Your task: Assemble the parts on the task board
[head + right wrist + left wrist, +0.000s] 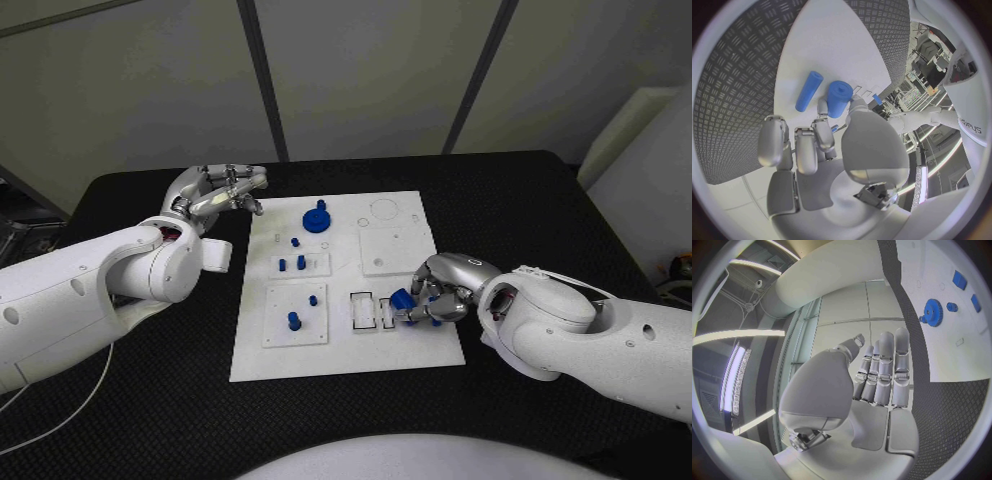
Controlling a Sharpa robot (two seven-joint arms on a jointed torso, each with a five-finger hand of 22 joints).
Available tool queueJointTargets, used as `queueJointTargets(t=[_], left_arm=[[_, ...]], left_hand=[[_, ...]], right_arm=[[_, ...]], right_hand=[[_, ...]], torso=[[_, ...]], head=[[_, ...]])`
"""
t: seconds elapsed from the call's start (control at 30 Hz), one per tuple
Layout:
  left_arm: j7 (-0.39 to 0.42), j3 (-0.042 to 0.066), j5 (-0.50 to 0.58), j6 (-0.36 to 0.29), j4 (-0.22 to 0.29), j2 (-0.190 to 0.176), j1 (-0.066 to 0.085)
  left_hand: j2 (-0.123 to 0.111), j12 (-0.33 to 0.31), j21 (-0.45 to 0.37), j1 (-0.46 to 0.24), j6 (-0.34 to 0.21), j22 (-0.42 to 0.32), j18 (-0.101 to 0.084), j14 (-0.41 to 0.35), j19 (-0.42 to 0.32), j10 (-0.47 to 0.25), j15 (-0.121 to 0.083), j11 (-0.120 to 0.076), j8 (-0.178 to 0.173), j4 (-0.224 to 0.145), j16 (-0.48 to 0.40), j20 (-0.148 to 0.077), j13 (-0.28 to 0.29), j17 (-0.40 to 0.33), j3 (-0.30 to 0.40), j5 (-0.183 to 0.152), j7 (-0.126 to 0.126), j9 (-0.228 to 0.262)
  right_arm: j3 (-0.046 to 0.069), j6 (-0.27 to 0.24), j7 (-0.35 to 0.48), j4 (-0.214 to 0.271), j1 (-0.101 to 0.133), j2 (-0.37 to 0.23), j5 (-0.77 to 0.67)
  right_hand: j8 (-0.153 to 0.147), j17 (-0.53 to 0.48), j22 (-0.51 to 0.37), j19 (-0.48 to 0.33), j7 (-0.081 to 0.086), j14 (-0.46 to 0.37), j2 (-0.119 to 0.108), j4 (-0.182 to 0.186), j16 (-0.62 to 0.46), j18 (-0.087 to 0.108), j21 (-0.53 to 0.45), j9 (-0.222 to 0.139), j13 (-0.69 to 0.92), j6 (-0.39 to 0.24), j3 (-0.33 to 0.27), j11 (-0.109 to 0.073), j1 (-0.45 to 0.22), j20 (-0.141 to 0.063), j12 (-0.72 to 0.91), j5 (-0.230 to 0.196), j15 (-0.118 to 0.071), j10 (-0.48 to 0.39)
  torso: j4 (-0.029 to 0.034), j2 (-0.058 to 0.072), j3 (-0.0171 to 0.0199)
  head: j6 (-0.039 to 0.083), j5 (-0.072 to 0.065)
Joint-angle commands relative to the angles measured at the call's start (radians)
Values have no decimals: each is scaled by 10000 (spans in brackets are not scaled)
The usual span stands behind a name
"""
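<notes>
A white task board (346, 350) lies mid-frame. A blue gear (316, 218) sits near its top, small blue pegs (293, 321) stand at centre-left, and a blue cylinder (402, 299) is at its right edge.

Partial dark lettering on white arm (971, 127), right wrist view; reads perhaps "ays", unclear.

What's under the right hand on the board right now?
The right hand pinches a blue cylinder part over the task board beside a clear slotted block; a thinner blue peg lies nearby. The board directly beneath the hand is covered.
</notes>
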Motion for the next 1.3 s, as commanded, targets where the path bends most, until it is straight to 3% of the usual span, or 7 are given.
queueJointTargets(t=[0.03,0.17,0.33,0.6,0.8,1.07,1.3], left_arm=[[6,7,9,105,25,-23,14],[10,7,9,92,19,-31,14],[14,8,9,88,9,-40,14],[10,8,9,88,-11,-32,13],[7,8,9,97,-29,-4,13],[-6,7,9,121,-35,11,12],[-25,7,9,135,-16,27,12]], left_hand=[[64,62,-24,-8,-77,-11,-24,-72,81,-63,14,24,58,17,-47,16,16,-10,-67,-7,28,-8],[64,58,-34,-16,-89,-18,-26,-80,82,-101,19,32,60,24,-48,20,11,-13,-84,-8,30,-9],[65,57,-39,-15,-94,-21,-27,-85,81,-118,21,34,61,24,-49,21,9,-15,-89,-8,31,-9],[68,56,-43,-12,-97,-24,-27,-89,80,-131,23,36,64,24,-50,22,8,-17,-92,-7,32,-9],[74,57,-48,-8,-98,-27,-27,-94,79,-145,25,37,67,23,-51,23,7,-18,-94,-6,32,-9],[74,57,-48,-7,-98,-27,-27,-95,79,-145,25,37,67,23,-51,23,7,-18,-94,-6,32,-9],[74,57,-48,-7,-98,-27,-27,-95,79,-145,25,37,67,23,-51,23,7,-18,-94,-6,32,-9]], right_arm=[[-68,165,-87,-67,-117,95,-11],[-67,-112,-18,-57,-148,136,128],[-66,-683,25,54,-162,74,223],[-59,-1840,95,483,-162,-171,456],[-50,-2414,152,771,-158,-301,604],[-46,-2356,253,810,-155,-81,943],[-46,-1379,217,558,-152,373,1235]], right_hand=[[83,1352,33,66,11,808,162,-3,30,-207,46,-17,11,-73,-48,-21,14,-15,-52,-33,11,-27],[256,1395,91,107,-36,817,426,-20,48,-220,84,89,116,-48,-8,-59,52,-36,-4,-76,-18,46],[505,1483,231,208,-134,837,788,-40,89,-251,182,268,352,36,60,-149,321,-100,134,98,-91,222],[543,1563,326,274,-160,853,1032,-50,126,-274,247,367,459,-27,92,-183,665,-146,145,654,-128,297],[558,1573,352,291,-180,855,1058,-58,131,-280,264,389,480,24,87,-197,728,-151,146,720,-136,315],[565,1576,363,299,-189,856,1068,-60,132,-282,272,399,483,49,86,-205,754,-154,143,741,-142,320],[522,1498,302,246,-190,838,1079,-2,90,-266,220,447,420,116,-284,-201,147,-161,22,566,-143,289]], torso=[[-36,3,-7],[-9,-9,9],[2,-22,2],[2,-21,3],[7,-18,-5],[12,-2,-10],[49,14,-28]], head=[[-11,12],[-26,14],[-24,19],[27,40],[46,45],[48,85],[25,115]])
